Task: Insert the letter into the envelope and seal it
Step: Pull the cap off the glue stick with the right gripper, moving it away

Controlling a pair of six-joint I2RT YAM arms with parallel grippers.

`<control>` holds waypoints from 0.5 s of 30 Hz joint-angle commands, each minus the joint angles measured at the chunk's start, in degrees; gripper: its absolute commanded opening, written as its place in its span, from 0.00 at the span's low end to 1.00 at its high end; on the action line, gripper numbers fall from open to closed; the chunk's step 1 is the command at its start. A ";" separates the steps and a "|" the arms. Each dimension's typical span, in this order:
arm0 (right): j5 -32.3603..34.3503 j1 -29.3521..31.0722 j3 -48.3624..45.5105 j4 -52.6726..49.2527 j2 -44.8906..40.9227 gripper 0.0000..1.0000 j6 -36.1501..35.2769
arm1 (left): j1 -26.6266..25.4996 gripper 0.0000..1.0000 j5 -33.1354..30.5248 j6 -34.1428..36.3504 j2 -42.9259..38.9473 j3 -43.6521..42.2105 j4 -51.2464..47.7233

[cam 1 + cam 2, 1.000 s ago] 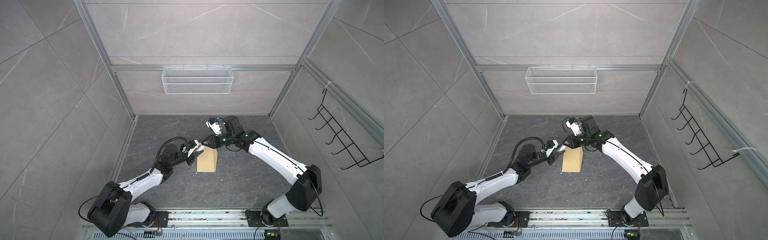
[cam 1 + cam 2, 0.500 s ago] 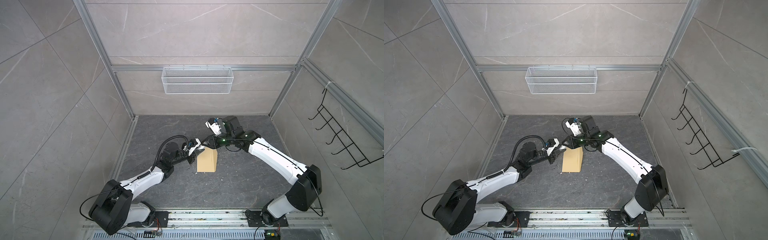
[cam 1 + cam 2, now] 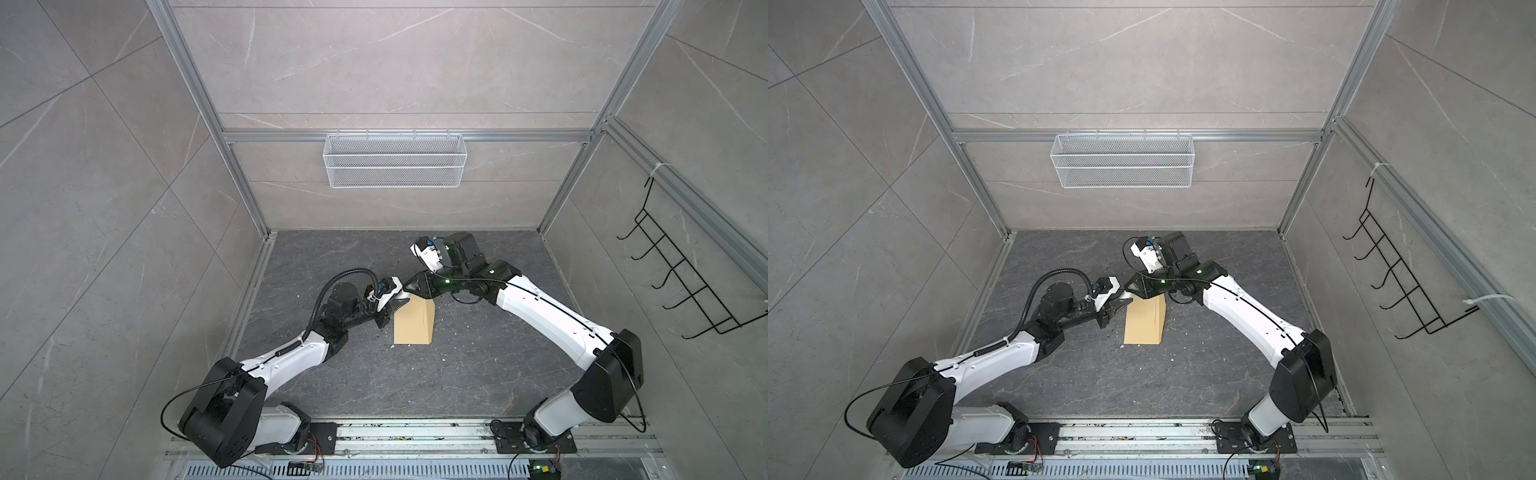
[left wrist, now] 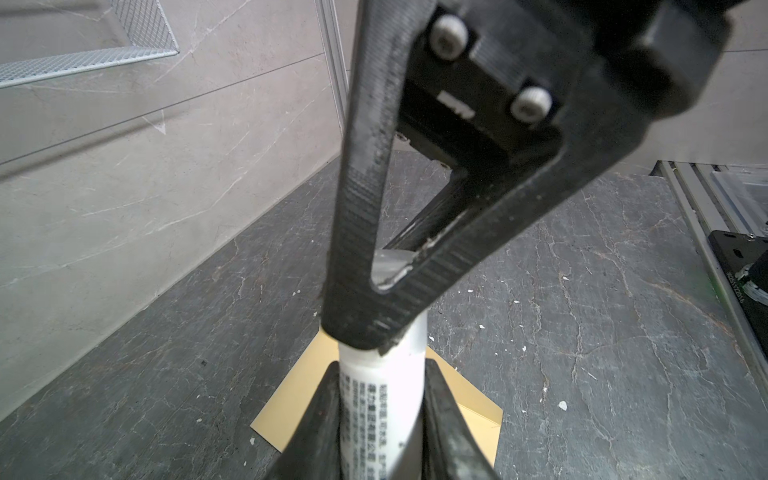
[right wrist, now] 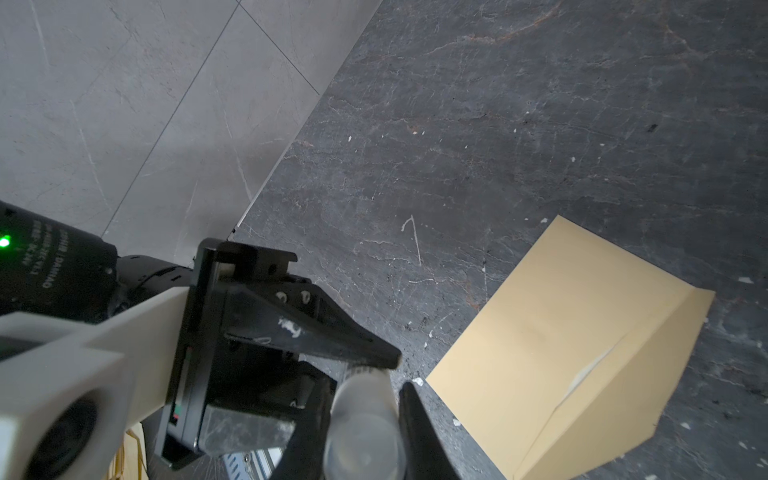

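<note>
The plain yellow-tan envelope (image 3: 413,322) (image 3: 1144,322) lies flat on the dark floor, its flap on the right side. The letter's white edge shows in the envelope's opening. Just above the envelope's far end, my left gripper (image 3: 397,306) (image 3: 1124,306) and right gripper (image 3: 411,287) (image 3: 1130,289) meet tip to tip. In the left wrist view my left gripper (image 4: 382,370) is shut on a white tube (image 4: 382,399) with printed text. In the right wrist view my right gripper (image 5: 368,390) is shut on that tube's translucent cap end (image 5: 365,428), beside the envelope (image 5: 561,353).
A white wire basket (image 3: 395,160) hangs on the back wall. A black wire hook rack (image 3: 681,286) is on the right wall. Small white scraps dot the dark stone floor (image 3: 457,374). Metal rails (image 3: 415,434) run along the front edge.
My left gripper has edged toward the right gripper and closed its jaws on the white tube. The right gripper and the envelope have stayed put.
</note>
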 commanded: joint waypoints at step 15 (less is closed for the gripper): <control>3.88 -3.17 1.32 -3.53 -6.28 0.00 -5.63 | -0.23 0.00 2.38 0.81 1.07 0.60 -0.44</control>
